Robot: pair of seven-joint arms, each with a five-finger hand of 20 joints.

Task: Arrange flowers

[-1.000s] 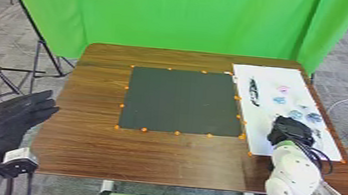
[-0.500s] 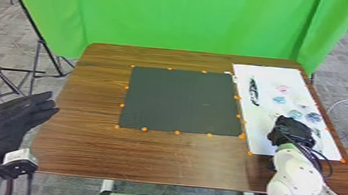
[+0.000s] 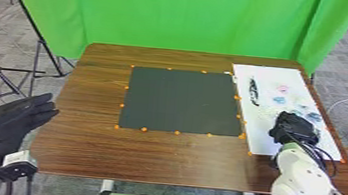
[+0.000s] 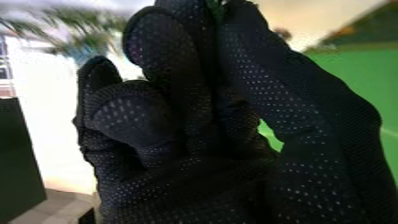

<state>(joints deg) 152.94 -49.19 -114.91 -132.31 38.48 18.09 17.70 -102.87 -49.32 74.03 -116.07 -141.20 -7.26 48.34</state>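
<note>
Right hand [image 3: 295,129] has shifted slightly farther over the white sheet [image 3: 262,138] at the worktop's [image 3: 148,158] right; fingers narrow, apparently pinching a green stem [image 4: 214,7]. Pick-up judged under way. Pink flower [image 3: 283,88] lies on the sheet's far part.

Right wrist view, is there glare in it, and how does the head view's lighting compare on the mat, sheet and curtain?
Right wrist view: a bright patch washes out to white beside the dark right hand. Head view: more even light, the mat dark without glare, the sheet bright, darker shading in the curtain's folds.
</note>
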